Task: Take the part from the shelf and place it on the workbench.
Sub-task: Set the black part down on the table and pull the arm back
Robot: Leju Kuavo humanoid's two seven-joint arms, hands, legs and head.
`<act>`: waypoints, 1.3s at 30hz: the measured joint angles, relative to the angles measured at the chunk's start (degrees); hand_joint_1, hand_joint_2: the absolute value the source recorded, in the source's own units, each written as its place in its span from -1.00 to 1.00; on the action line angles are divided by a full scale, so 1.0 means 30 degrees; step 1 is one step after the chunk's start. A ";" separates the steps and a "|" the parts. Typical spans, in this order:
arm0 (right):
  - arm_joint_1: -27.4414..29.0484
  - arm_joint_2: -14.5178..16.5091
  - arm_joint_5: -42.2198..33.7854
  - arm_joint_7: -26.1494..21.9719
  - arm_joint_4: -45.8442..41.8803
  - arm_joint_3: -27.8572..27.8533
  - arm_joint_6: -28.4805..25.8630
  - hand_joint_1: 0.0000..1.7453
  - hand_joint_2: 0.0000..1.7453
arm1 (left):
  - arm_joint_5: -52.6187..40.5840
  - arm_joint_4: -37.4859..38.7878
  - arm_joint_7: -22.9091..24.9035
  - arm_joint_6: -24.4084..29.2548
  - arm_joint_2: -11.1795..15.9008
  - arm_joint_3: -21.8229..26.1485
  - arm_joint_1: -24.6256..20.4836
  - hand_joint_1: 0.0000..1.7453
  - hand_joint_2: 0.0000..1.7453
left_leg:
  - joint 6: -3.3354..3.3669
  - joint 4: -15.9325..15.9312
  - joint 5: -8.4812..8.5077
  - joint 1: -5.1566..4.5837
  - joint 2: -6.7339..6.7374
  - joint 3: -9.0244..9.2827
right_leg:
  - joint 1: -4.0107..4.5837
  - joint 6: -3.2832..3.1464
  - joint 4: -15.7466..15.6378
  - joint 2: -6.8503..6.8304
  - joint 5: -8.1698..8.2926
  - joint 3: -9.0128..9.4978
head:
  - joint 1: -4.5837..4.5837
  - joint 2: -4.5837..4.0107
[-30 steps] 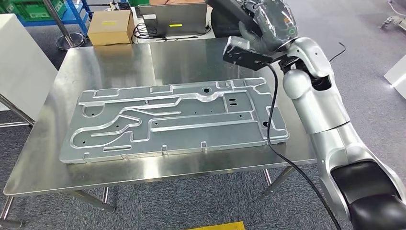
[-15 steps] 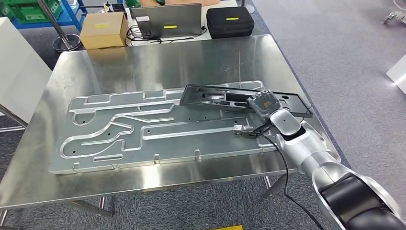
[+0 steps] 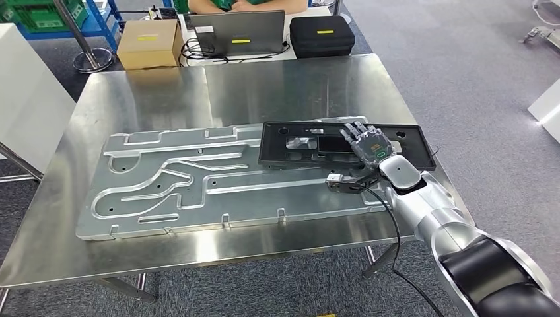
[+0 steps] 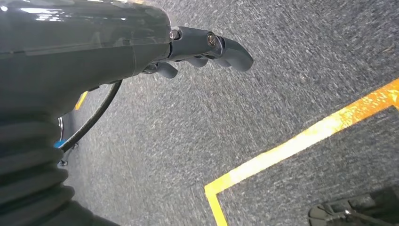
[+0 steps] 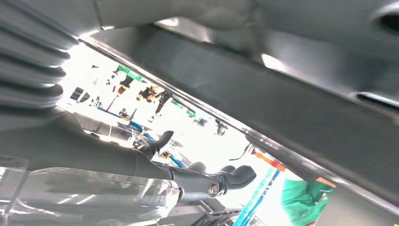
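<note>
Since half a second ago, the black rectangular part (image 3: 343,145) has levelled out, its left end coming nearer the workbench's front, and the right hand (image 3: 366,142) now lies flatter on top of it with the back of the hand showing. That part, a dark frame with cut-out openings, rests flat across the right end of the large grey machined metal plate (image 3: 218,178), its right end reaching past the plate over the bare steel workbench (image 3: 277,86).

From the head view the right hand's fingers (image 3: 353,131) are stretched out and slightly apart, lying on the part's upper face; whether the thumb beneath clamps the edge cannot be told. In the right wrist view the dark fingers (image 5: 230,179) curve loosely with a gap beside the part's underside (image 5: 291,108).

Hanging over grey carpet with a yellow floor line (image 4: 301,141), the left hand (image 4: 141,47) holds nothing, its fingers (image 4: 226,47) gently curled and close together.

Behind the workbench sit a laptop (image 3: 241,33), a cardboard box (image 3: 148,43) and a black case (image 3: 321,34).
</note>
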 joint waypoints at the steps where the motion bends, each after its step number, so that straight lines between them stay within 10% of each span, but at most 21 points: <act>1: -0.0042 0.0000 -0.0097 -0.0033 0.0015 -0.0024 -0.0057 -1.00 -1.00 | 0.0162 0.0000 0.0002 -0.0018 -0.0004 0.0029 -0.0007 -1.00 -1.00 | -0.0095 0.0076 -0.0022 -0.0018 -0.0003 -0.0022 | 0.0033 -0.0098 -0.0705 0.0016 0.0194 0.0363 | 0.0000 0.0000; 5: -0.0047 0.0000 -0.0626 -0.0208 0.0009 -0.0380 -0.0390 -1.00 -1.00 | 0.0651 0.0000 -0.0149 -0.0441 -0.0002 0.0326 -0.0046 -1.00 -1.00 | -0.0508 0.0276 -0.0133 0.0015 -0.0032 -0.0146 | 0.0114 -0.0593 -0.1076 0.0010 0.0396 0.0424 | 0.0000 0.0000; 11: -0.0082 0.0000 -0.0829 -0.0204 -0.0324 -0.1044 -0.0292 -1.00 -1.00 | 0.0693 0.0000 -0.0231 -0.0747 0.0002 0.0495 -0.0049 -1.00 -1.00 | -0.0907 0.5458 -0.3264 0.0156 -0.0056 -0.2029 | 0.0094 -0.0951 -0.1122 -0.0103 0.0854 -0.0197 | -0.0002 0.0000; 16: -0.0552 0.0000 -0.0867 -0.0155 -0.1017 -0.1465 -0.0375 -1.00 -1.00 | 0.0804 0.0000 -0.0288 -0.0821 0.0060 0.0519 -0.0111 -1.00 -1.00 | -0.0506 0.0708 -0.1364 0.0045 -0.0057 0.0835 | 0.0152 -0.0666 -0.0962 -0.0064 0.1223 -0.0645 | 0.0000 0.0000; 20: -0.1882 0.0013 -0.1503 -0.0335 -0.3255 -0.2283 0.0863 -1.00 -1.00 | 0.0990 0.0000 -0.0337 -0.0856 0.0077 0.0608 -0.0022 -1.00 -1.00 | -0.0114 0.0154 -0.0908 -0.0072 0.0025 0.0769 | 0.0094 -0.0167 -0.0971 0.0005 0.1523 -0.0959 | 0.0000 0.0000; 25: -0.2973 0.0497 -0.3749 -0.0792 -0.7965 -0.4122 0.3257 -1.00 -1.00 | 0.1310 0.0000 -0.0421 -0.0834 0.0089 0.0953 0.0247 -1.00 -1.00 | 0.0327 0.0003 -0.0133 -0.0109 0.0438 -0.0004 | 0.0029 0.0123 0.3490 0.0032 -0.1925 -0.2486 | 0.0002 0.0000; 27: -0.3053 0.0959 -0.4151 -0.0862 -0.9251 -0.4819 0.3702 -1.00 -1.00 | 0.1356 0.0000 -0.0428 -0.0827 0.0089 0.1024 0.0345 -1.00 -1.00 | 0.0313 0.0073 0.0074 -0.0164 0.0595 -0.0355 | 0.0028 0.0170 0.4373 0.0031 -0.2108 -0.2332 | 0.0002 0.0000; 32: -0.3619 0.2002 -0.4638 -0.0641 -1.1305 -0.6010 0.4104 -1.00 -1.00 | 0.1454 0.0000 -0.0381 -0.0792 0.0087 0.1144 0.0401 -1.00 -1.00 | -0.0032 0.0498 0.0468 -0.0241 0.0869 -0.1148 | 0.0196 -0.0218 -0.0485 0.0139 -0.0817 0.0979 | 0.0000 0.0000; 36: -0.3936 0.2222 -0.5334 -0.0319 -1.2488 -0.6979 0.4261 -1.00 -1.00 | 0.1449 0.0000 -0.0350 -0.0750 0.0104 0.1357 0.0458 -1.00 -1.00 | -0.0453 0.0658 0.0485 -0.0184 0.0775 -0.1428 | 0.0144 -0.0733 -0.0900 0.0232 -0.0320 0.0722 | 0.0002 0.0000; 39: -0.3013 0.2222 -0.6931 -0.0446 -1.3590 -0.8664 0.3443 -1.00 -1.00 | 0.1449 0.0000 -0.0464 -0.0656 0.0142 0.1431 0.0604 -1.00 -1.00 | -0.0710 0.3135 -0.1820 -0.0029 0.0329 -0.2117 | 0.0011 -0.0966 -0.1029 0.0355 0.0271 0.0238 | -0.0002 0.0000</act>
